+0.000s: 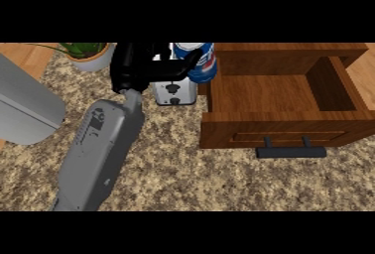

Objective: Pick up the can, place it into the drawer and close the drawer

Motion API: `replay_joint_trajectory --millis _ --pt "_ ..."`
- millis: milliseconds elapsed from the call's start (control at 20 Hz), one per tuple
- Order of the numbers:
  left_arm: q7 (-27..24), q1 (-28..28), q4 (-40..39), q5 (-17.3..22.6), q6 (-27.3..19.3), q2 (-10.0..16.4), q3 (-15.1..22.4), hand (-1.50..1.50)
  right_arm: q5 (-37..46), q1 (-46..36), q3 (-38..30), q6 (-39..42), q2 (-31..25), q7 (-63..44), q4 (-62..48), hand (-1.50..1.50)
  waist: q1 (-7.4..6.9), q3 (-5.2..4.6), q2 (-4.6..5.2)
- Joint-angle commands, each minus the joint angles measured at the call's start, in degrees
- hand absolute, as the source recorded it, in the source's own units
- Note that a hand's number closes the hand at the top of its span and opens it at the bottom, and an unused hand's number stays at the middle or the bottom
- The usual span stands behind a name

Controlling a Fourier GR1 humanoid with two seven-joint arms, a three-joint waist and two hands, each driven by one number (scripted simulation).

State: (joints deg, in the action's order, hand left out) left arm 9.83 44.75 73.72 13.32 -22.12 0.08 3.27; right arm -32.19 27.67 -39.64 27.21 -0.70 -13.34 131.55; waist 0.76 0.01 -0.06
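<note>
**Left edge.** Large grey rounded casing (29, 99), cut off by the frame. It overlaps the counter's edge, and what it belongs to cannot be told.

**Upper left.** Potted plant (88, 55) with green leaves in a pale round pot. It stands on the counter (219, 183), which has a speckled brown stone top. The pot is just left of the hand.

**Left of centre.** Left forearm (99, 154), grey. It rises from the lower edge and slants up and to the right, narrowing at the wrist.

**Upper centre.** Left hand (135, 64), black, with its back towards the plant and its palm side towards the can. One black digit runs rightward and hooks round the can's near side, so the hand is clamped on the can. The other fingers are hidden or cut off by the frame.

**Centre.** Small silver-white block (176, 90) with two dark round marks on its face. It is directly under the hooked digit and just beside the can. It cannot be told whether it is part of the hand or a separate object.

**Centre right.** Can (206, 65), blue with red and white bands and a pale top, tilted slightly. It is outside the drawer, close against its rear left corner. Whether it rests on the counter cannot be told.

**Right.** Drawer (256, 94), brown wood, pulled out with its top open. Its wooden floor and walls are visible. A dark bar handle (290, 152) is on its front panel.
</note>
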Motion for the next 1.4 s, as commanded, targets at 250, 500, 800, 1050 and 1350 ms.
replay_joint_trajectory --millis 250,500,800,1050,1350 --pt "-0.46 13.07 -9.48 4.17 -12.19 -0.08 8.90 1.50 3.68 -3.06 2.28 0.16 0.67 1.32 -1.95 -1.50 0.71 0.02 0.19" --pt "-3.35 16.03 -16.86 4.69 -5.71 -0.08 1.25 1.50 1.94 -3.00 1.65 -2.15 0.27 -1.82 0.19 -1.50 0.27 -0.01 0.19" --pt "-6.64 21.76 -22.92 11.78 -13.54 -0.08 10.93 1.50 2.86 -5.04 2.28 -2.49 -0.19 -1.92 -0.18 -1.50 1.06 0.01 0.26" --pt "-8.97 31.40 -34.85 15.05 -10.68 -0.08 7.22 1.50 1.63 -5.21 1.68 -2.42 -1.83 -2.57 -0.35 -1.50 2.26 0.03 0.69" --pt "-9.16 34.78 -38.13 22.12 -15.55 -0.08 12.99 1.50 -0.69 -2.27 2.33 -2.84 -0.48 -4.56 4.50 -1.50 3.28 0.04 0.67"
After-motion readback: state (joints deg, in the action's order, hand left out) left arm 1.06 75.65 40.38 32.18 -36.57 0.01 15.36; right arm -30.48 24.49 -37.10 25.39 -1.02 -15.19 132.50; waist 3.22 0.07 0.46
